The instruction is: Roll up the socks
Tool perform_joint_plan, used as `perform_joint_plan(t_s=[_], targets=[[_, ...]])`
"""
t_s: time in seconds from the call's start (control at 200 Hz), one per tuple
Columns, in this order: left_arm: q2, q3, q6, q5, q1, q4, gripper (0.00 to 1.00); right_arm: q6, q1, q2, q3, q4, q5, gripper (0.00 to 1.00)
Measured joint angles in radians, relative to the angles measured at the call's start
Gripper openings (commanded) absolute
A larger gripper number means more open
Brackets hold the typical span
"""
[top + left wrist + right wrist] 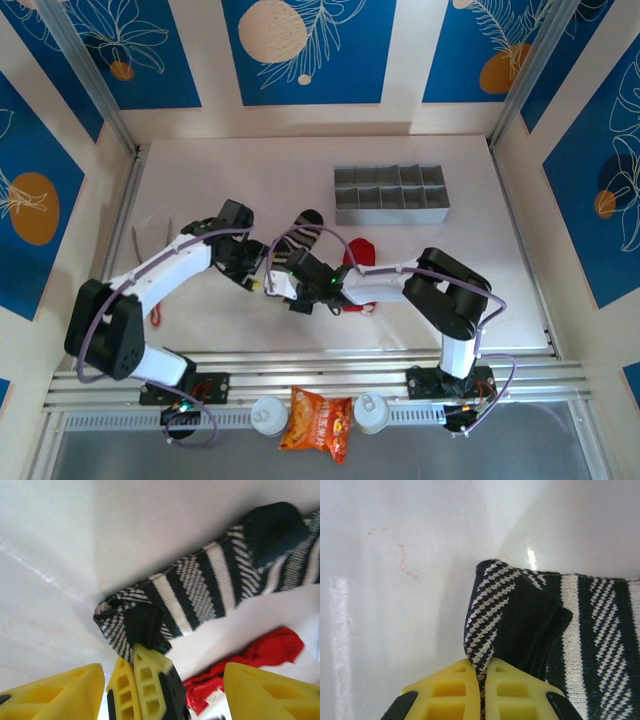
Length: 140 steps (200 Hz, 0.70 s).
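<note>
The black sock with grey-white stripes lies stretched across the white table, its near end folded over. My right gripper is shut on that folded end; its yellow fingers stand between the left gripper's. My left gripper is open, its two fingers wide apart on either side of the pinched end and touching nothing. The red sock lies crumpled just beyond the striped one. From above, both grippers meet mid-table, with the striped sock's dark toe and the red sock to their right.
A grey divided organiser stands at the back right of the table. An orange snack bag and two white round caps sit on the rail in front of the arm bases. A thin tool lies at the left edge.
</note>
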Motion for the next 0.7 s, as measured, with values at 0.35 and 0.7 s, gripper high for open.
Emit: perform_joint_plan(t_s=[0.35,0.7], targets=[[-0.069,-0.119,-0.013,0.015,0.005,0.015,0.64,0.196,-0.107,0.0,0.027,-0.097,-0.347,0.0],[-0.035,-0.229,-0.103,0.082,-0.058,0.186,0.62,0.339,-0.185,0.03,0.079,-0.13,-0.579,0.0]])
